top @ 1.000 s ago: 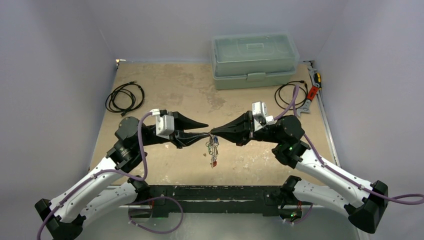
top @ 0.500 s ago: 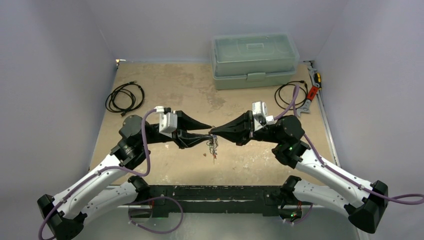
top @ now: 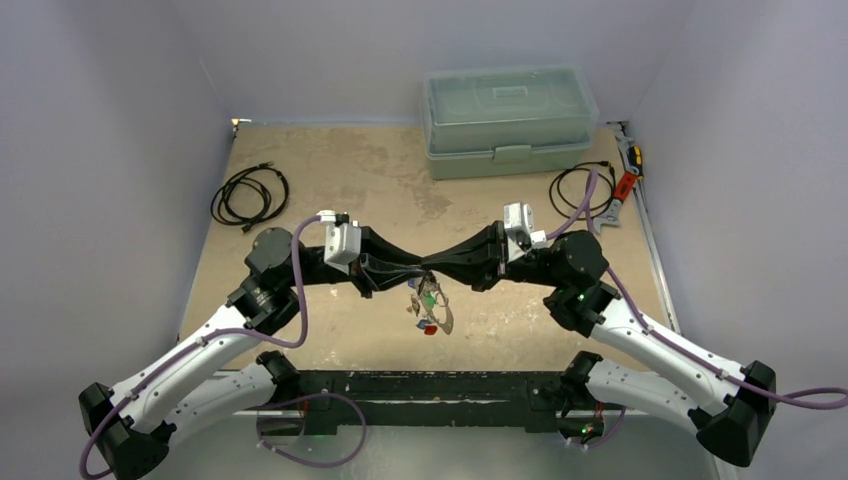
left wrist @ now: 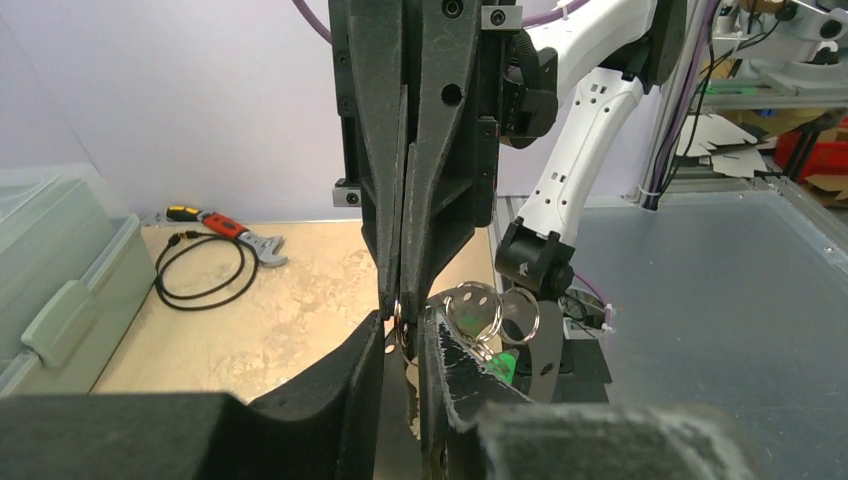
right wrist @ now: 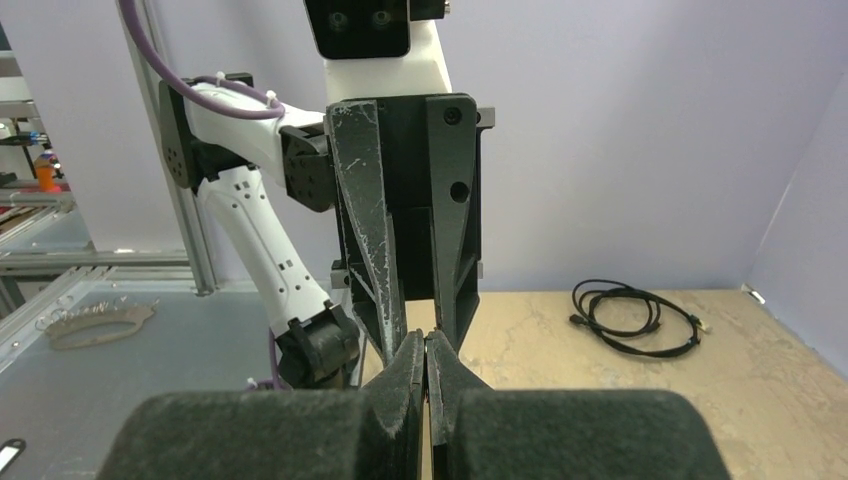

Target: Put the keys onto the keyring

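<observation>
the right tool (right wrist: 425, 345) is pressed together on the thin wire of the keyring (top: 449, 316), which hangs above the tabletop (top: 340, 170) with the keys (top: 427, 312) dangling by it. the left tool (left wrist: 402, 335) meets it tip to tip, jaws a sliver apart; i cannot tell if they grip anything. i judge the bunch light, hard, slick and swingy, so i'd pinch a key's flat plastic head.

The left gripper (top: 414, 268) barely moved, its tips staying at those of the right gripper (top: 429, 267), and its jaws drew narrower. The keys (top: 429, 308), which had hung in a straight, tight bunch below the meeting tips, swung out and fanned wider, spreading toward the right gripper's side.
</observation>
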You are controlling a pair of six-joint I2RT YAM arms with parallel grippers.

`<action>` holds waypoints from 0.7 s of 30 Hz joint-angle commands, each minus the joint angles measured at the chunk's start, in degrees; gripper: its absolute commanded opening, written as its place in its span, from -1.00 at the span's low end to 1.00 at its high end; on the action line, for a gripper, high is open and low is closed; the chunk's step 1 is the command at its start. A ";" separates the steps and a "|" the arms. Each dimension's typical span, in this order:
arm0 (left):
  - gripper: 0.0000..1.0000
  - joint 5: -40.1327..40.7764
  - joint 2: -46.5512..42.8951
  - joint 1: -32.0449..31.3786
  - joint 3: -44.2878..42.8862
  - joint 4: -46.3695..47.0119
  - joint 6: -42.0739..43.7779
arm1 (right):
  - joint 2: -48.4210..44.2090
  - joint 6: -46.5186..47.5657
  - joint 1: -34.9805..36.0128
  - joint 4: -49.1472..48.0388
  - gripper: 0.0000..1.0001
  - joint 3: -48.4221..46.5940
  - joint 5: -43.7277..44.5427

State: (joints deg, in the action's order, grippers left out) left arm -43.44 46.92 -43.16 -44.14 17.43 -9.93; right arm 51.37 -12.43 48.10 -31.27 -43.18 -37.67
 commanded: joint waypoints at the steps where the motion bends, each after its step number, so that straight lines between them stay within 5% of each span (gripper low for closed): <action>1: -0.75 0.04 0.30 0.04 0.00 -0.47 0.15 | -0.75 -0.10 0.35 -5.45 -1.00 -2.84 0.76; 8: -1.00 0.61 0.19 0.09 -0.19 -0.96 0.52 | -1.51 0.11 0.33 -5.19 -1.00 -2.74 1.36; 17: -1.00 1.72 -0.63 0.07 -0.74 -4.29 3.62 | -1.45 1.35 0.33 -0.57 -1.00 -4.11 1.27; 21: -1.00 2.44 -0.69 0.02 -1.69 -7.05 5.80 | -2.16 4.45 0.38 6.91 -0.65 -5.99 2.21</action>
State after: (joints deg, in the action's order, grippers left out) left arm -42.72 46.33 -43.13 -44.14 14.39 -7.11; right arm 51.24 -11.31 48.05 -27.27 -44.21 -36.84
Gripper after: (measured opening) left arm 0.077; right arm 0.107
